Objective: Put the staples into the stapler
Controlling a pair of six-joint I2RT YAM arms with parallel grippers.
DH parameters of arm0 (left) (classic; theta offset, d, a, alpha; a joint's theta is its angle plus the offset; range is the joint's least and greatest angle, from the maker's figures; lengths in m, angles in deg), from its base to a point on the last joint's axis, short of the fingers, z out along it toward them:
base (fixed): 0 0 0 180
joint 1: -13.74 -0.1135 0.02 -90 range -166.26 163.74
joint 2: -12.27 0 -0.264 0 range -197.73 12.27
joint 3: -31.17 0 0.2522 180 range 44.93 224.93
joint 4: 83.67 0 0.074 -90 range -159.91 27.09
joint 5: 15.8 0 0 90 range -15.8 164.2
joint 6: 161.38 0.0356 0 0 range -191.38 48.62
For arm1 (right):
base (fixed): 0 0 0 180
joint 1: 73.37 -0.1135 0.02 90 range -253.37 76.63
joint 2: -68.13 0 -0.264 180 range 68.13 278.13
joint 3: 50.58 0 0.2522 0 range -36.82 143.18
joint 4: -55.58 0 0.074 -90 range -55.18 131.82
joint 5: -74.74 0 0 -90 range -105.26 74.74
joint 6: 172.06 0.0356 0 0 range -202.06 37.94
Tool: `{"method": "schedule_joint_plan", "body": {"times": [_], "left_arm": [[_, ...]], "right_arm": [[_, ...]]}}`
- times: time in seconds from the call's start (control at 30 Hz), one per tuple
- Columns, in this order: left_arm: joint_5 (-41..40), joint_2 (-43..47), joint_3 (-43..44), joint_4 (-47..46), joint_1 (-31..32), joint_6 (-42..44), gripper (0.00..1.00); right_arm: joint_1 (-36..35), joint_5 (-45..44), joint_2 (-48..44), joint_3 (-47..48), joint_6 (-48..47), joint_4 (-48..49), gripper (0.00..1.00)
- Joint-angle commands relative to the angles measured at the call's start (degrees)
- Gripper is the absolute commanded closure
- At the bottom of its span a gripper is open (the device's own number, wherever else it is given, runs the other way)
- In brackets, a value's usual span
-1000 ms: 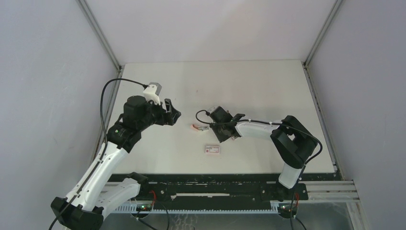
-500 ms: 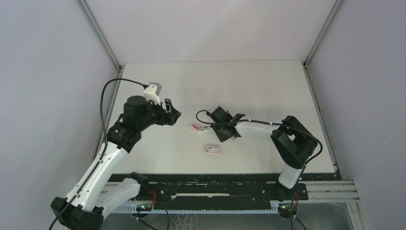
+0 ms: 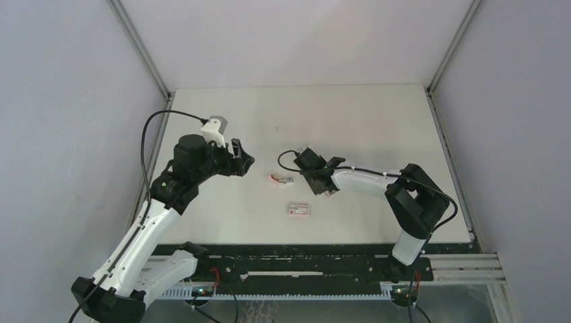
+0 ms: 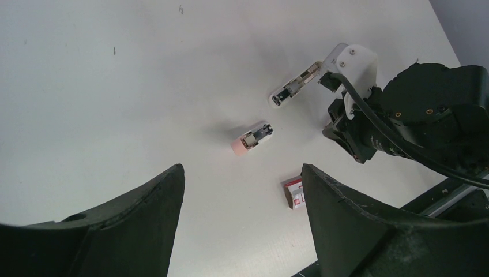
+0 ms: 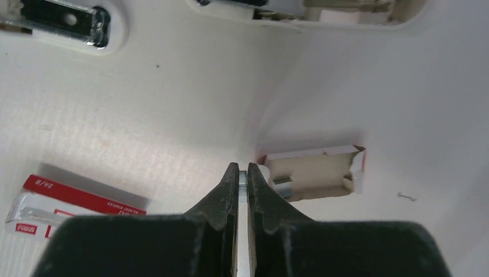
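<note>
Pinching shut just beside the staples, the right gripper sits low over the white table (image 3: 377,121).

Seen from above, the left arm (image 3: 155,215) reaches in from 8 o'clock, and its left gripper (image 4: 242,172) is spread wide, hanging clear at 9 o'clock of the stapler (image 4: 252,138). The right gripper (image 5: 243,173) has its fingers pressed together, with a thin pale sliver between them; whether that is something held cannot be told. A longer white piece (image 4: 294,89) lies to the right of the pink-tipped stapler, apart from it. The red-labelled box (image 3: 298,210) lies at 5 o'clock of the stapler. The staples (image 5: 314,176), a grey block in an open tan tray, lie at 3 o'clock of the right fingertips, just beside them.
</note>
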Motion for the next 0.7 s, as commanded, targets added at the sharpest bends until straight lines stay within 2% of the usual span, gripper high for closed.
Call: {"method": "schedule_joint_plan", "body": {"times": [0.0,0.67], "left_arm": [[0.1,0.9,-0.9,-1.2,-0.3,1.2,0.22],[0.7,1.2,-0.8,-1.3,-0.3,1.0,0.22]], "right_arm": [[-1.6,-9.1,1.3,3.8,1.5,-2.1,1.00],[-8.1,-25.9,12.6,10.0,-0.1,-5.4,1.00]]}}
